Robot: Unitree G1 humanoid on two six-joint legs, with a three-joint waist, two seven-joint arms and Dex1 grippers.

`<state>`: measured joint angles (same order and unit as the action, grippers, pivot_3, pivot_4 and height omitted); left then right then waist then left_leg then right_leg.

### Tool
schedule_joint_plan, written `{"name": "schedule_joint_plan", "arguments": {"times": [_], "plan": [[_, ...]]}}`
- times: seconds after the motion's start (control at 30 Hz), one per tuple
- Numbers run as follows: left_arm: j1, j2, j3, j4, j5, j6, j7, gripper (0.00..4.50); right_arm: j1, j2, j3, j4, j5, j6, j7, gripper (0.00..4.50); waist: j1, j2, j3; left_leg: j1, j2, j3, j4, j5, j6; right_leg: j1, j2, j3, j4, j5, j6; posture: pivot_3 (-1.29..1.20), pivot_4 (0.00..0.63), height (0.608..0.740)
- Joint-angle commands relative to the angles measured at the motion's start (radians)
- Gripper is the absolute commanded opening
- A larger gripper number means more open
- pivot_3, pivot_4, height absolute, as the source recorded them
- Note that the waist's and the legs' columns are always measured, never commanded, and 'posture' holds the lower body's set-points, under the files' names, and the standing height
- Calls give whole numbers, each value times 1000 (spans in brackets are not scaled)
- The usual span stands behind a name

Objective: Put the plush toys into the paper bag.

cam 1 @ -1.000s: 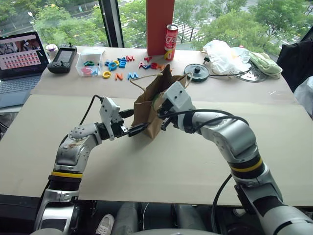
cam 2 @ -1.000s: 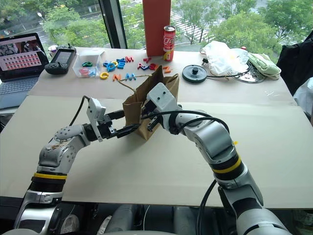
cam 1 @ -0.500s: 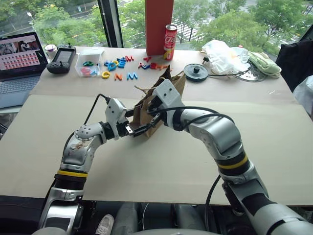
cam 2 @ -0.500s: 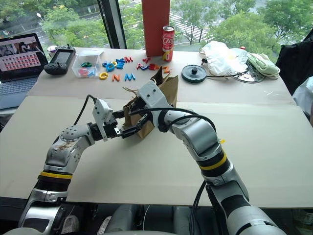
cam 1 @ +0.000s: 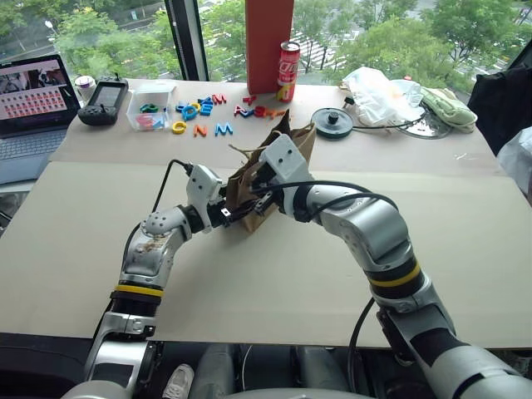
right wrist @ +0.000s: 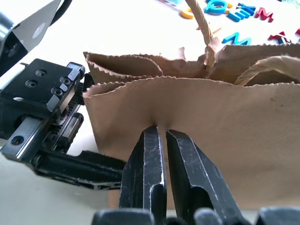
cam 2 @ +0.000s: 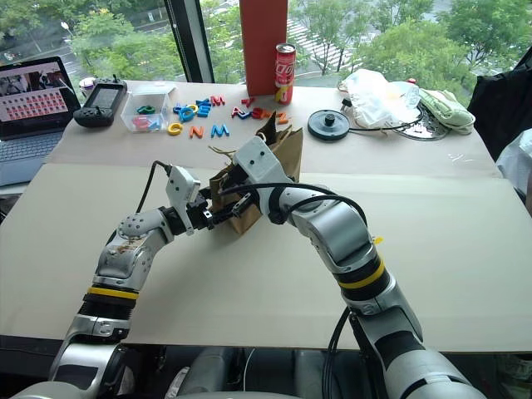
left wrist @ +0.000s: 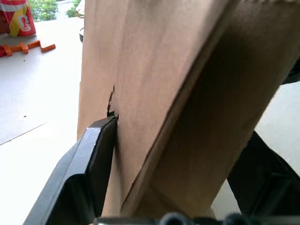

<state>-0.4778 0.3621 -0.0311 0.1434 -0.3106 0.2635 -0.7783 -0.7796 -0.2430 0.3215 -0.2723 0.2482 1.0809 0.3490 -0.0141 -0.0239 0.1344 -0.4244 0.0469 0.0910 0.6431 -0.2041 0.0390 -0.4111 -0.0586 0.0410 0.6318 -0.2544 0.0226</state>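
The bag [cam 1: 264, 179] stands upright near the middle of the table [cam 1: 465, 249], with both arms at it. The right gripper [right wrist: 161, 140] is pinched shut on the near wall of the bag, just below its serrated top edge. The left gripper [cam 1: 235, 214] is at the bag's left side, low down, 1 finger [left wrist: 101, 140] flat against the paper. Its jaws look part way closed around the side fold, but I cannot tell whether they have bitten.

I cannot see either toy from here; they may be inside, but the bag's mouth hides that.

The bag looks light, thin and easily creased. There is already a small tear beside the left finger, so I would judge a hard tug there risky. The top edge, or the 2 twine handles [right wrist: 206, 28], seem the safer places to hold, and the base will slide on the smooth board.

Readable writing is scarce: the red can [cam 1: 288, 60] by the tall red box [cam 1: 269, 41] looks like Coca-Cola, and loose plastic letters [cam 1: 204, 112] include C, N and M.
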Motion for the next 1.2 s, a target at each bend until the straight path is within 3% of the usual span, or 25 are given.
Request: {"name": "schedule_joint_plan", "arguments": {"times": [0.03, 0.17, 0.2, 0.53, 0.67, 0.87, 1.03, 1.2], "plan": [[-18, -16, 15, -6, 11, -50, 22, 1707, -15, 7, -19, -41, -6, 4, -4, 372, 1, 0, 0, 0, 0, 0, 0, 0, 0, 0, 0, 0, 0, 0, 0, 0, 150, 739], [-17, -23, 12, 3, 22, -71, 32, 167, -14, 1, -22, -46, -5, 12, -4, 372, 1, 0, 0, 0, 0, 0, 0, 0, 0, 0, 0, 0, 0, 0, 0, 0, 150, 739], [-18, -25, 11, 5, 23, -76, 34, 26, -13, -1, -23, -47, -5, 15, -4, 372, 1, 0, 0, 0, 0, 0, 0, 0, 0, 0, 0, 0, 0, 0, 0, 0, 150, 739], [-33, -47, 17, 39, 35, -114, 52, 26, 48, -88, -56, -141, 17, 64, 29, 372, 1, 0, 0, 0, 0, 0, 0, 0, 0, 0, 0, 0, 0, 0, 0, 0, 150, 739], [-43, -55, 24, 52, 25, -128, 44, 26, 89, -135, -133, -180, 41, 45, 56, 372, 2, 0, 0, 0, 0, 0, 0, 0, 0, 0, 0, 0, 0, 0, 0, 0, 150, 739], [-44, -37, 51, 33, -8, -120, 11, 26, 203, -357, -322, -227, 117, -70, 249, 372, 9, 0, 0, -1, -1, -1, 0, 0, 0, 1, -1, -1, -2, 0, 0, 0, 150, 739], [-42, 67, 86, -24, -100, -58, -146, 26, 228, -517, -457, -191, 201, -112, 399, 372, -1, 0, 0, 0, 0, -1, 0, 0, 0, 1, 0, 0, -3, 0, 0, 0, 150, 739], [-41, 274, 82, -106, -188, 17, -415, 26, 199, -612, -556, -113, 283, -166, 521, 372, -7, 0, 0, 2, 2, 0, 0, 0, 0, 1, 3, 0, -2, 0, -1, 0, 150, 739]]}}
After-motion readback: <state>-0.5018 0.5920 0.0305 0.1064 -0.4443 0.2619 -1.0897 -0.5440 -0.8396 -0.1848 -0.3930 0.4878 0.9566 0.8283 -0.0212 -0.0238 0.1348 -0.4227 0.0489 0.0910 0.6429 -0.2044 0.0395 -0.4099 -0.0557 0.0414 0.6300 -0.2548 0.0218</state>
